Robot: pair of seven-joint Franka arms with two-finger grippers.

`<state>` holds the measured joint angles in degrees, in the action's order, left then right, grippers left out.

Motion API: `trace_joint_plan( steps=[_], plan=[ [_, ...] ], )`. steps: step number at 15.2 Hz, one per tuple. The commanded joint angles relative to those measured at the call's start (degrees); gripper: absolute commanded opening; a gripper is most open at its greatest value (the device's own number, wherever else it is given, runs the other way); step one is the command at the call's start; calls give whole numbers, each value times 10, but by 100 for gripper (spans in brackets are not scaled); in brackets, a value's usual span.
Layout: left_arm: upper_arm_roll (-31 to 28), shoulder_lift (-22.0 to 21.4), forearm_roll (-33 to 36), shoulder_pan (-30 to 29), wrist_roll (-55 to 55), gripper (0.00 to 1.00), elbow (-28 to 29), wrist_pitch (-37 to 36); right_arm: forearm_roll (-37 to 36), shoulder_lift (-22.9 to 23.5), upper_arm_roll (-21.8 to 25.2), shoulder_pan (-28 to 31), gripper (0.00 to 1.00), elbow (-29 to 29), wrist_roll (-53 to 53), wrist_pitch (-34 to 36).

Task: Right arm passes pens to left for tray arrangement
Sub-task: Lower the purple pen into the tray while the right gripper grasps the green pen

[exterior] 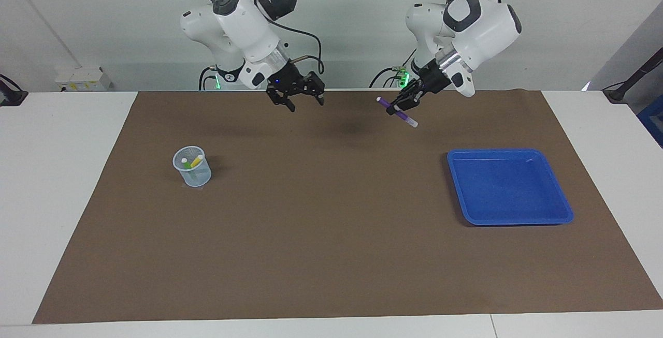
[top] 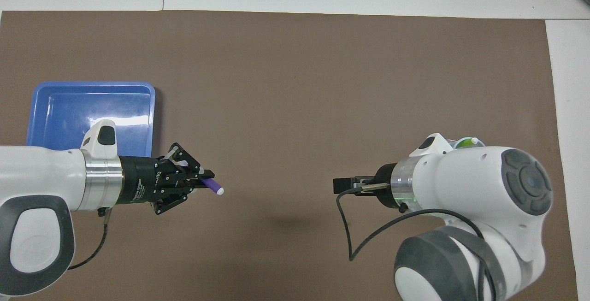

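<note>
My left gripper (exterior: 402,106) is shut on the purple pen (exterior: 409,120) and holds it tilted in the air over the brown mat, between the table's middle and the blue tray (exterior: 510,150). In the overhead view the left gripper (top: 206,183) holds the purple pen (top: 215,187) beside the tray (top: 64,107), which holds nothing. My right gripper (exterior: 306,105) is open and empty, up in the air over the middle of the mat. The light green pen (exterior: 185,162) and the yellow pen (exterior: 197,160) stand in a mesh cup (exterior: 192,172).
The pale blue mesh cup stands on the mat toward the right arm's end of the table; in the overhead view the right arm hides most of the cup (top: 468,142). The brown mat (exterior: 331,234) covers most of the white table.
</note>
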<state>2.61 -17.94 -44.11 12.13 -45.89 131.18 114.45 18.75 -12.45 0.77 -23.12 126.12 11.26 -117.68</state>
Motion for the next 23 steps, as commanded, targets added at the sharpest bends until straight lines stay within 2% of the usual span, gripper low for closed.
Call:
trace_joint_plan(
  steps=[1, 4, 6, 8, 9, 12, 13, 15, 18, 23],
  plan=[
    [3, -10, 50, -46, 100, 0, -14, -81, -72, -20, -7, 56, 100, 15, -131, 38],
    [2, -10, 123, -78, 226, 0, -22, -133, -146, -19, -7, 120, 100, 16, -299, 44],
    [0, -10, 180, -87, 300, 0, -24, -144, -173, -9, -8, 151, 100, 18, -365, 25],
    [0, -9, 226, -99, 372, 0, -26, -145, -182, 7, -8, 170, 97, 18, -398, 11],
    [0, -4, 248, -107, 411, 0, -26, -143, -183, 16, -8, 180, 90, 17, -397, 3],
    [0, 21, 305, -136, 505, 0, -36, -129, -184, 49, -8, 227, 81, 9, -399, -15],
    [0, 35, 326, -141, 528, 0, -41, -122, -184, 58, -8, 231, 76, 0, -398, -15],
    [0, 63, 350, -144, 552, 0, -44, -92, -186, 73, -8, 238, 74, -14, -396, -15],
    [1, 105, 376, -158, 564, 0, -44, -39, -212, 98, -8, 239, 73, -42, -402, -15],
    [0, 171, 386, -168, 564, 0, -44, 61, -213, 110, -8, 255, 73, -45, -429, -37]
  ],
)
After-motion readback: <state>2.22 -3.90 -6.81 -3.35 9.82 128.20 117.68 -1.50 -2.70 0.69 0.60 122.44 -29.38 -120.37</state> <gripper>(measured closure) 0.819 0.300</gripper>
